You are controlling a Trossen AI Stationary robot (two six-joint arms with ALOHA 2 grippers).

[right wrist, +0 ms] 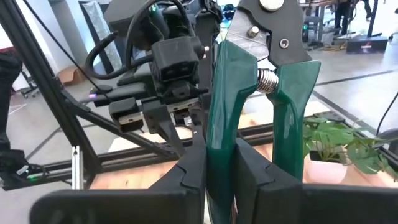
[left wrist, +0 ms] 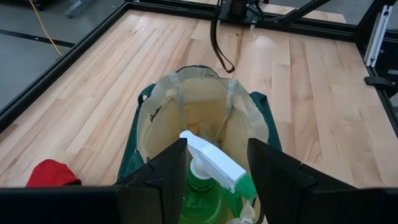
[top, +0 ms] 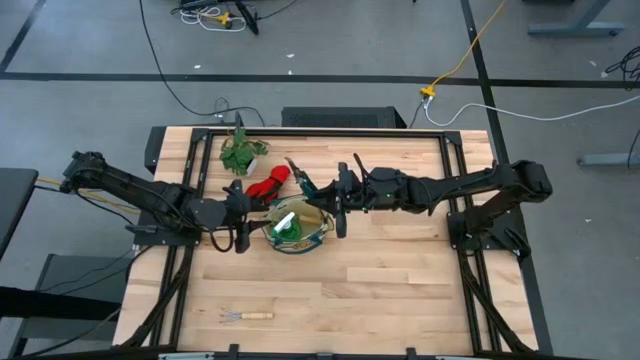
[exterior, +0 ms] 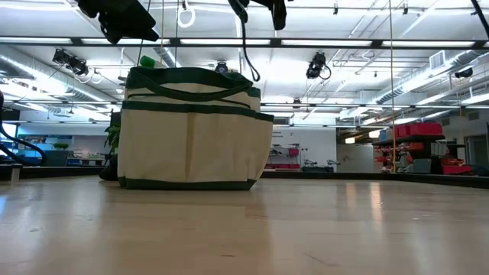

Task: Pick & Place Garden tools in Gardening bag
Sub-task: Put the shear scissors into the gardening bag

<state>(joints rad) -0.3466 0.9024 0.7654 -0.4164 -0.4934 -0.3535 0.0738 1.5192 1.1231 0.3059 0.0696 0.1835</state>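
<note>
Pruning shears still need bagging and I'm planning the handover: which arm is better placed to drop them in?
The right. Its gripper is shut on the pruning shears, up beside the gardening bag. The left gripper hangs open over the spray bottle already in the bag.

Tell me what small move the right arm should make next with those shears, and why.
Probably carry the shears a little further over the bag mouth, then lower them. The right tool is shut on one green handle, just above the bag's edge, while the left tool stands open over the spray bottle already inside.
</note>
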